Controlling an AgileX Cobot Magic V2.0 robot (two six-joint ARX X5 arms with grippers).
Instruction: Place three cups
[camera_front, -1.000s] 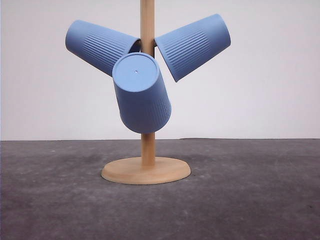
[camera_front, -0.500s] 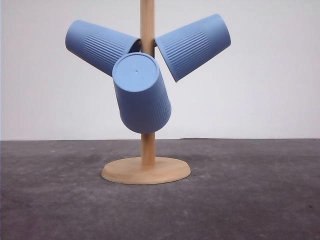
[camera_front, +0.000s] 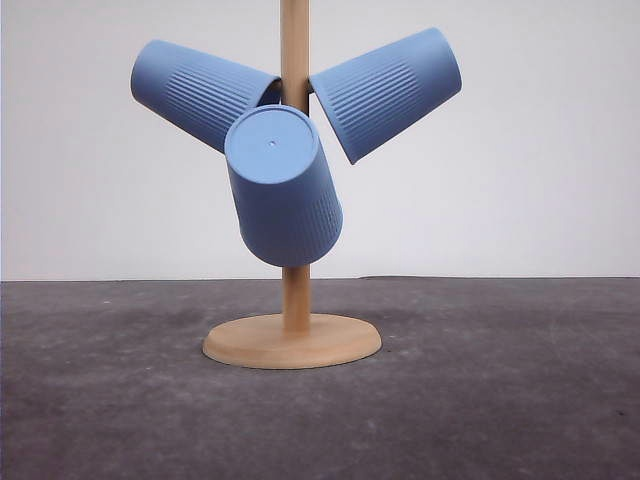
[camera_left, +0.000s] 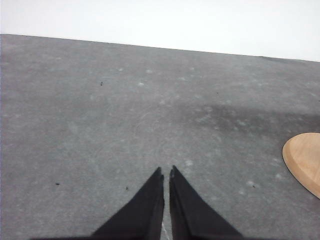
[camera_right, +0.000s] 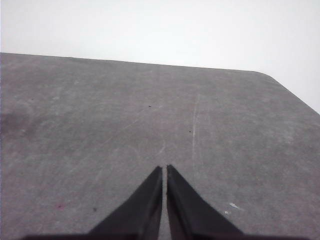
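- In the left wrist view the left gripper (camera_left: 166, 171) sits at the bottom centre of the frame, its two dark fingers pressed together with nothing between them, over bare grey table (camera_left: 100, 125).
- In the right wrist view the right gripper (camera_right: 164, 169) is likewise clenched and empty, low in the frame above the same tabletop.
- At the right edge of the left wrist view a slice of the wooden base (camera_left: 306, 160) lies flat on the table, well apart from the fingertips.
- In the front view the wooden cup stand (camera_front: 294, 300) rises at centre frame from a round disc base, its post running out of the top of the frame.
- The nearest cup (camera_front: 282, 190) hangs at centre, flat bottom tipped toward the camera and mouth toward the post.
- Behind it, the left cup (camera_front: 200, 92) slants to the upper left and the right cup (camera_front: 388, 92) slants to the upper right, both mouths meeting the post; the pegs are hidden.
- All three cups are on the stand, so the task looks complete.
- The ribbed plastic tumblers look light, fairly stiff and unbreakable; the ribs should aid grip, and the best hold seems across the mid-wall.
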